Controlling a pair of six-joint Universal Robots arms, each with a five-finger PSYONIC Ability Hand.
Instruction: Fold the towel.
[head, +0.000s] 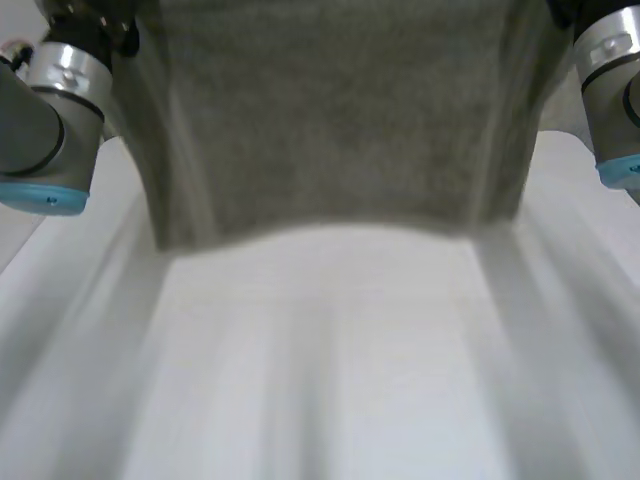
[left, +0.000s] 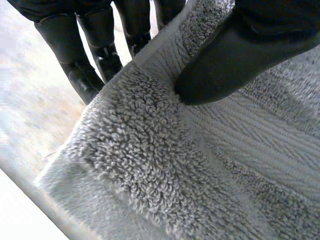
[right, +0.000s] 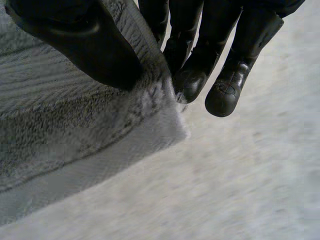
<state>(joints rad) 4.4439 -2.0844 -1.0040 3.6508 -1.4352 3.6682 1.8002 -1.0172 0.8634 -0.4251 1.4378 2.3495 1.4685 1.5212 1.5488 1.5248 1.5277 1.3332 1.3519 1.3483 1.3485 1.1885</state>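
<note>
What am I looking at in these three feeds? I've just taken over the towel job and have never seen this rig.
It is a two-armed robot at a white table. The head view looks down from between the arms: the left arm is at its left and the right arm at its right, with the grey towel spread between them. The other two cameras sit on the wrists and look along each black hand. In the left wrist view, the left hand pinches the towel's edge between thumb and fingers. In the right wrist view, the right hand pinches a corner the same way.
</note>
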